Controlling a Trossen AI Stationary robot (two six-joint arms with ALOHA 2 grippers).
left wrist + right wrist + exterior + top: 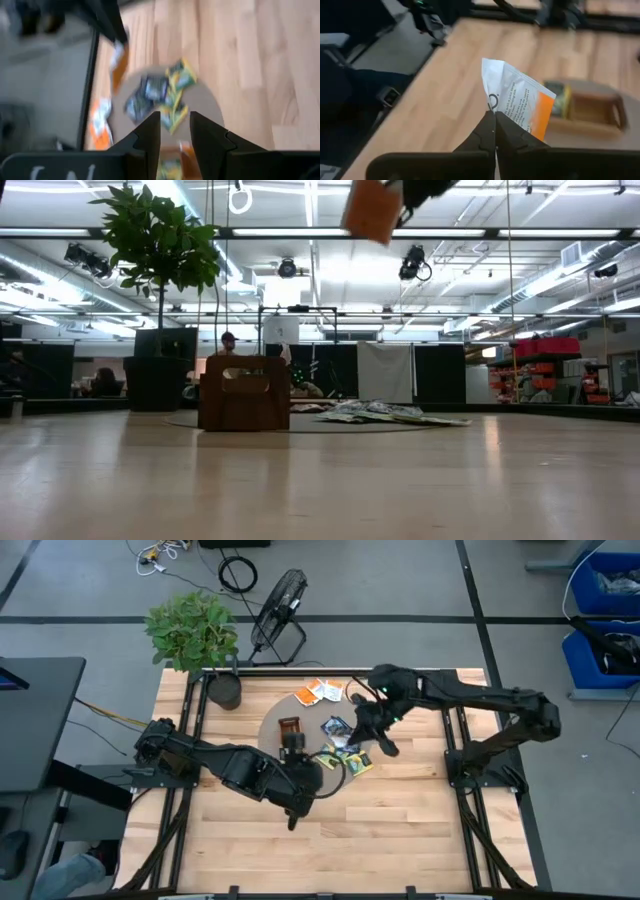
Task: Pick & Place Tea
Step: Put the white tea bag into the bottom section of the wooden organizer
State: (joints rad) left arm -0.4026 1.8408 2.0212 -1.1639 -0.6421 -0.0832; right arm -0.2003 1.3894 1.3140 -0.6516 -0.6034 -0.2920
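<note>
Right fingers (494,131) pinched shut on an orange-and-white sachet (522,102), lifted clear for carrying to the tray (592,114) ahead; left fingers (174,131) narrowly parted, empty — remaining tea (160,95) scattered just beyond them.

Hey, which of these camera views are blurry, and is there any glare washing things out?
Left wrist view: smeared throughout, the sachets soft past the left tool. Right wrist view: the orange-and-white sachet in the right tool is fairly sharp, while the wooden tray behind is blurred. Low view: bright ceiling lights glare, and the tabletop reflects them. High view: evenly lit.
</note>
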